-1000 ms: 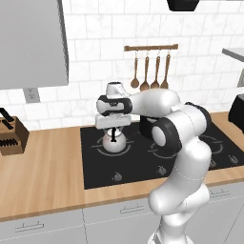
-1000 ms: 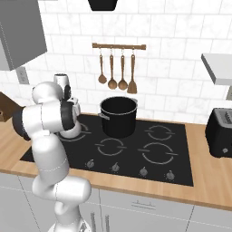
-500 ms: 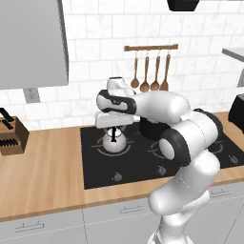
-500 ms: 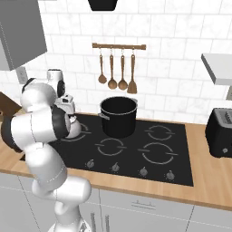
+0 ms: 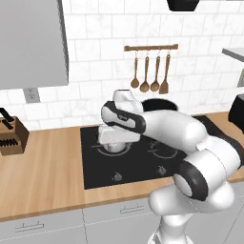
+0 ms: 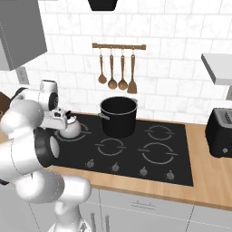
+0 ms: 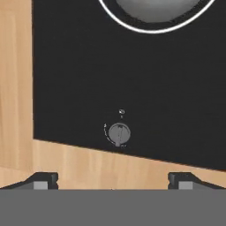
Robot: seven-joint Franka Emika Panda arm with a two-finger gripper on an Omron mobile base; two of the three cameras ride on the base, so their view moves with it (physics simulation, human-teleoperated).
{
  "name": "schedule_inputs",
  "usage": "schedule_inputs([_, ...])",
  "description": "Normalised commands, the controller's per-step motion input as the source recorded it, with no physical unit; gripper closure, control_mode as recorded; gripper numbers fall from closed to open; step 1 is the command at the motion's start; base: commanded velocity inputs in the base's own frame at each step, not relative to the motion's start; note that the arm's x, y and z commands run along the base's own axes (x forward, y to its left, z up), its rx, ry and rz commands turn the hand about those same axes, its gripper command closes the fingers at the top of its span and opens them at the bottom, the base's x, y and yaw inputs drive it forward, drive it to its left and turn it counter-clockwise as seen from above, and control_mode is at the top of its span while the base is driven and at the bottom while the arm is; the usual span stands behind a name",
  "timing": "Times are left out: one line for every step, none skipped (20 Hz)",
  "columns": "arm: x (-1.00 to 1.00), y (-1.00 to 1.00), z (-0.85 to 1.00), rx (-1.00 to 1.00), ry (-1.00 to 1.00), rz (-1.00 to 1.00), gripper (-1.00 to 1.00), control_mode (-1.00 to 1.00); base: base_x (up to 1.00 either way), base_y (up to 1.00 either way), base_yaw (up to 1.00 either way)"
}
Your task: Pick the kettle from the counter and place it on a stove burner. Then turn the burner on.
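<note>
Wooden desk runs along the left, with a dark knife block at its far end, and the black glass cooktop begins just past it. On the cooktop's rear left ring, the stove burner, sits the kettle: small, squat, shiny silver, upright, its black handle arched over the lid. So the placing looks done, and lighting the burner is what remains.

From the hand camera, 1 small grey knob lies on the glass straight ahead of the gripper, midway across the gap and a little beyond the tips. The kettle's rounded silver body shows further off in the same line, inside the white ring. The fingers stand wide apart and hold nothing.

I'd judge this knob the one for that burner, so the hand must drop straight onto it and close.

Right of the kettle stands a tall black pot, and a toaster sits at the far right.
</note>
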Motion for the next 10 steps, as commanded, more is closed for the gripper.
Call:
schedule_inputs([-1.00, 0.00, -0.51, 0.00, 0.04, -0.06, -1.00, -1.00, 0.00, 0.00, 0.00])
schedule_inputs([-1.00, 0.00, -0.45, 0.00, 0.04, -0.07, -1.00, -1.00, 0.00, 0.00, 0.00])
schedule_inputs([-0.84, 0.00, -0.39, 0.00, 0.04, -0.08, -1.00, -1.00, 0.00, 0.00, 0.00])
schedule_inputs([-0.61, 0.00, -0.26, 0.00, 0.01, -0.10, -1.00, -1.00, 0.00, 0.00, 0.00])
schedule_inputs([-0.47, -0.11, -0.09, -0.02, 0.02, -0.10, -1.00, -1.00, 0.00, 0.00, 0.00])
schedule_inputs([-0.26, -0.14, 0.00, -0.05, 0.05, -0.09, -1.00, -1.00, 0.00, 0.00, 0.00])
schedule_inputs([-0.10, -0.16, 0.00, -0.11, 0.07, -0.11, -1.00, -1.00, 0.00, 0.00, 0.00])
schedule_inputs([0.00, -0.07, 0.00, -0.14, 0.14, -0.13, -1.00, -1.00, 0.00, 0.00, 0.00])
schedule_inputs([0.00, -0.04, 0.00, -0.18, 0.11, -0.15, -1.00, -1.00, 0.00, 0.00, 0.00])
schedule_inputs([0.04, 0.00, 0.02, -0.21, 0.15, -0.18, -1.00, -1.00, 0.00, 0.00, 0.00])
